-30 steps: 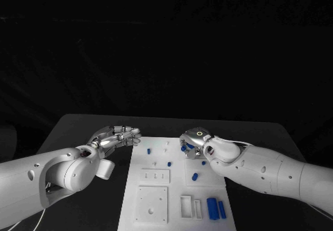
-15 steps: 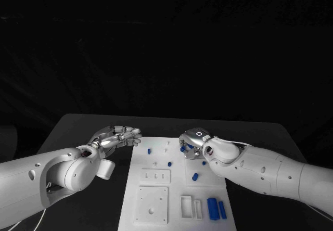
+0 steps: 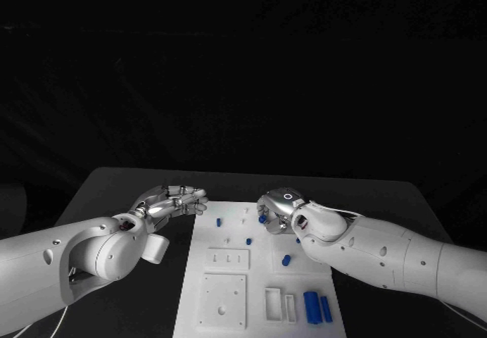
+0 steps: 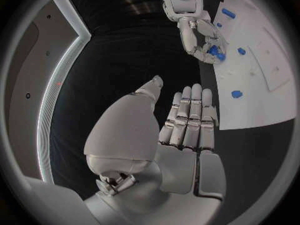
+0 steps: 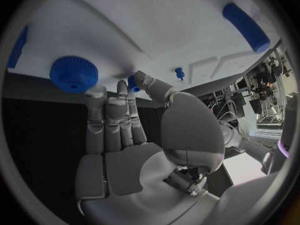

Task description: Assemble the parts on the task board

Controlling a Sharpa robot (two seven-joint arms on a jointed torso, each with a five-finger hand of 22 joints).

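Shifted right hand slightly inward over task board, fingertips pinching small blue part at board's far end. Left hand off board's left edge, fingers together, holding nothing.

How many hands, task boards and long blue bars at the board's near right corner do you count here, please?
Silver many-fingered hands: 2, the left hand and the right hand
White flat task board: 1
Long blue bars: 2, a thicker bar and a thinner bar side by side
Total: 5
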